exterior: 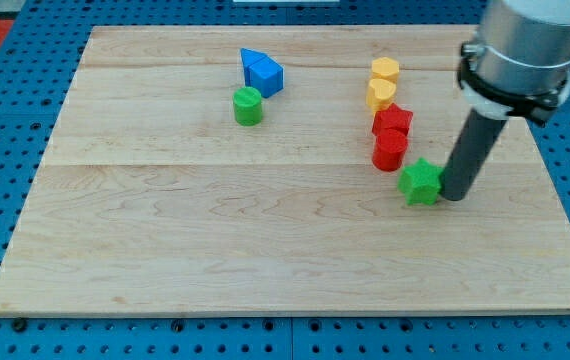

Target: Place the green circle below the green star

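Currently my tip (454, 196) touches the green star's (421, 182) right side; no tool shows. Green circle (248, 105), well apart upper-left on the worktop (165, 230), looks light, rigid, slippery; push its flank.

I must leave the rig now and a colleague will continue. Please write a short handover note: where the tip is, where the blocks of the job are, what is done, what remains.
My tip rests on the board just at the view's right of the green star, touching it or nearly so.
The green circle stands far off at the view's upper left, just below the blue blocks.
Done: nothing visible yet; the circle is not below the star.
Left: bring the tip round to the circle and push it across to below the star, avoiding the red blocks.
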You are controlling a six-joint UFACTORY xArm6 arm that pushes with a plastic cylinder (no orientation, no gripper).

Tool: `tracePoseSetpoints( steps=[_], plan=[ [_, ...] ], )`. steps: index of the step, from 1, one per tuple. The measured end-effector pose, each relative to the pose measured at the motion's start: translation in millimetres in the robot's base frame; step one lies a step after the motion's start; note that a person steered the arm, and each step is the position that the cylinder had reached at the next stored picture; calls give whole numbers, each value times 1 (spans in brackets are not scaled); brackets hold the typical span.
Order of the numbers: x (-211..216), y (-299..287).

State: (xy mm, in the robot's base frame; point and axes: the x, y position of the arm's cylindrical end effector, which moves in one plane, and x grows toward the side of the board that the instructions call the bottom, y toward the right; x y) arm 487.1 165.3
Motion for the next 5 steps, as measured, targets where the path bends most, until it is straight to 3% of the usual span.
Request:
tracePoseSetpoints(
  steps=[1, 2, 3, 4, 5],
  plan=[
    [0, -23],
    [8, -5],
    [64, -28],
    [69, -134],
    [3, -194]
  ],
)
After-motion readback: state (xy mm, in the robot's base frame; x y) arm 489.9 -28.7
